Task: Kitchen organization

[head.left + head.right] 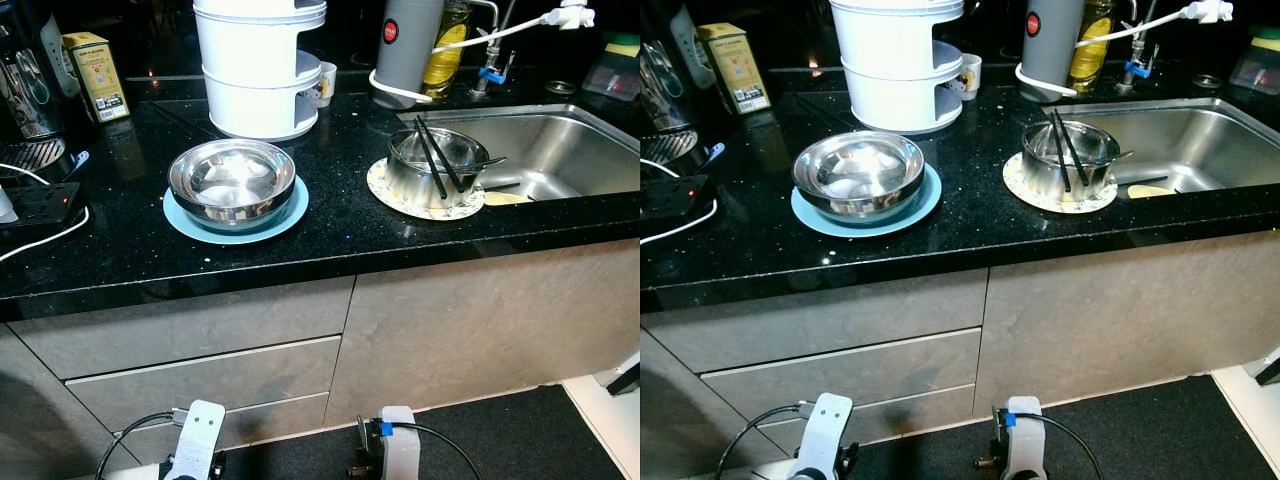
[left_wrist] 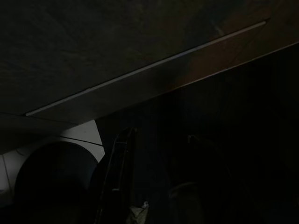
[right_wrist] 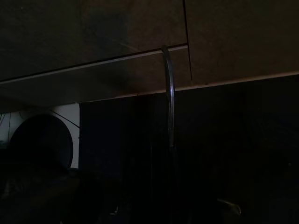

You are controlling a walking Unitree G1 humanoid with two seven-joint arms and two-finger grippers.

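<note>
the black speckled stone countertop (image 1: pixel 330 235) runs across the head views above grey cabinet drawers (image 1: pixel 200 375); at its three o'clock end sits the stainless steel sink basin (image 1: pixel 560 150); at twelve o'clock stands a white tiered round container (image 1: pixel 260 70), with a grey cylindrical appliance with a red button (image 1: pixel 405 45) toward one o'clock and a yellow cardboard box (image 1: pixel 97 75) at ten o'clock; a black power strip (image 1: pixel 38 203) with white cable lies at nine o'clock.

the wide shiny steel bowl (image 1: pixel 232 182) rests on a light blue round plate (image 1: pixel 190 225) near the counter's middle; toward three o'clock of it, well apart, a smaller steel pot (image 1: pixel 425 170) stands on a pale patterned round mat (image 1: pixel 390 195) just beside the sink, with black chopsticks (image 1: pixel 432 155) lying tilted across its rim.

both arms hang low at six o'clock, well below the counter and far from the bowls; the left arm (image 1: pixel 197 440) at seven o'clock, the right arm (image 1: pixel 398 445) at five o'clock; the left gripper (image 2: pixel 156 186) shows dimly in its wrist view, touching nothing visible; whether its fingers are spread or pressed together, i cannot tell; the right wrist view is too dark to tell the right gripper's state either.
</note>
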